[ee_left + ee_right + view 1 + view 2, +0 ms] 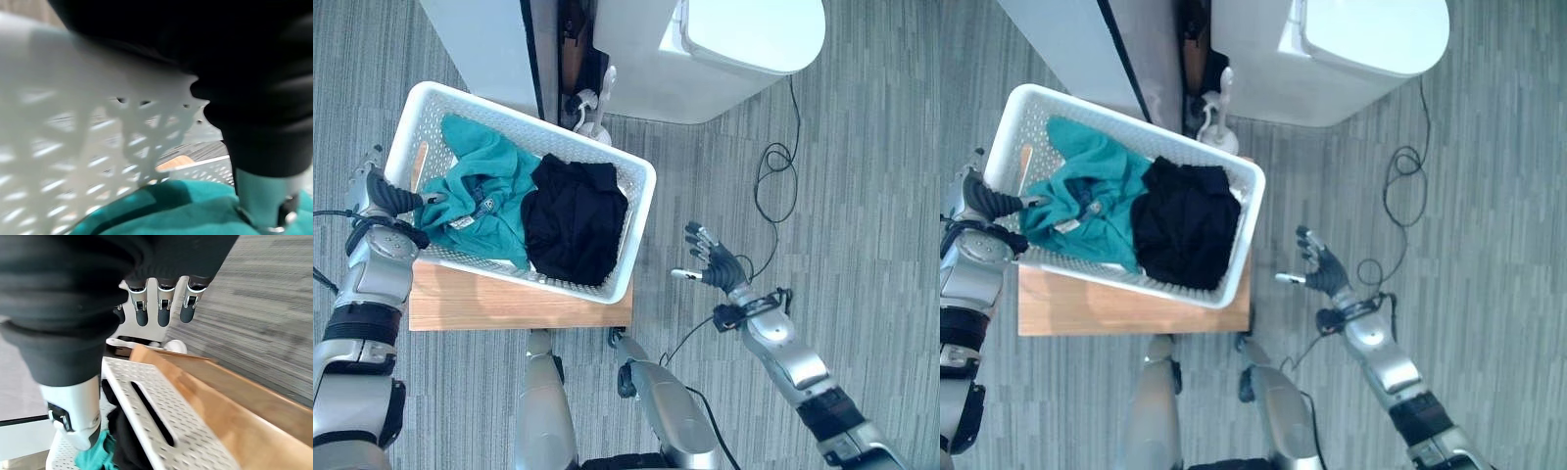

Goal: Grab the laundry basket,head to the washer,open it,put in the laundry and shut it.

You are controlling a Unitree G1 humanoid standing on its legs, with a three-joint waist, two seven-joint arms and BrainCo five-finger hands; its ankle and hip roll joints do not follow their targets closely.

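The white perforated laundry basket (529, 122) rests on a low wooden table (509, 304). Inside lie a teal garment (480, 186) on the left and a black garment (573, 220) on the right. My left hand (386, 196) is at the basket's left end, its thumb hooked over the rim onto the teal cloth (186, 205), with the basket wall (73, 147) right against it. To the right of the basket, my right hand (717, 259) hangs above the floor, clear of the basket, with its fingers (164, 308) straight. The basket's right end with its handle slot (166, 406) lies just past them.
The white toilet (744, 39) stands beyond the basket at the upper right, lid down. A white cabinet (480, 39) stands to its left, with a dark gap and a small white bottle-like object (592, 113) between them. Grey carpet surrounds the table.
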